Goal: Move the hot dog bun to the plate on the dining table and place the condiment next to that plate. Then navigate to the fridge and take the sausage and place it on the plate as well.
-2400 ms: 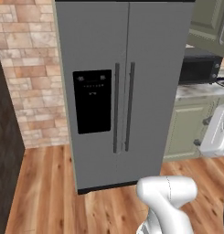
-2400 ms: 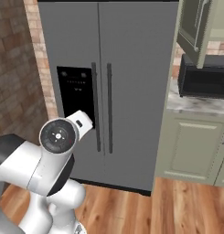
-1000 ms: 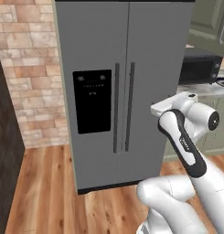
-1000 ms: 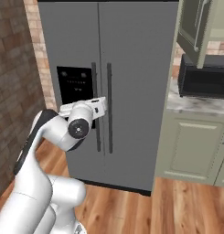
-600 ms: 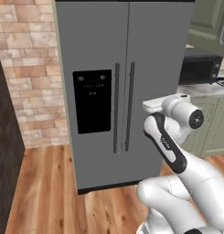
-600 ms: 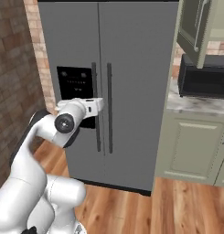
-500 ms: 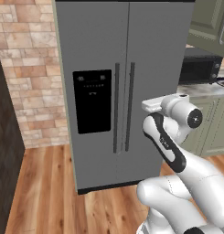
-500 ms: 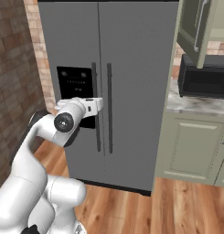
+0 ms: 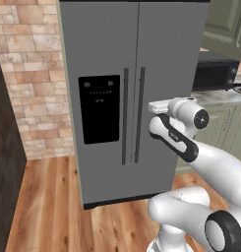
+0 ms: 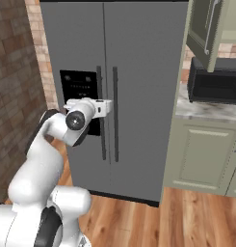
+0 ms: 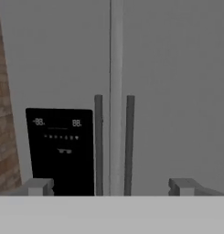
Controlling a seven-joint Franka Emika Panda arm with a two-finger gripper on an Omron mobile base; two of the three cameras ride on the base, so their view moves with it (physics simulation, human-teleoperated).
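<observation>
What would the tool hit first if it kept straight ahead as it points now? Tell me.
Probably the fridge doors, near the two handles. The open tool aims there; depth is unclear.

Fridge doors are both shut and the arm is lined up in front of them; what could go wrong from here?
1. The tall grey fridge has two slim vertical handles close together; the open two-finger gripper spans both and might catch the wrong one.
2. The green counter cabinet stands right beside the fridge, so the right door's swing may be cramped.
</observation>
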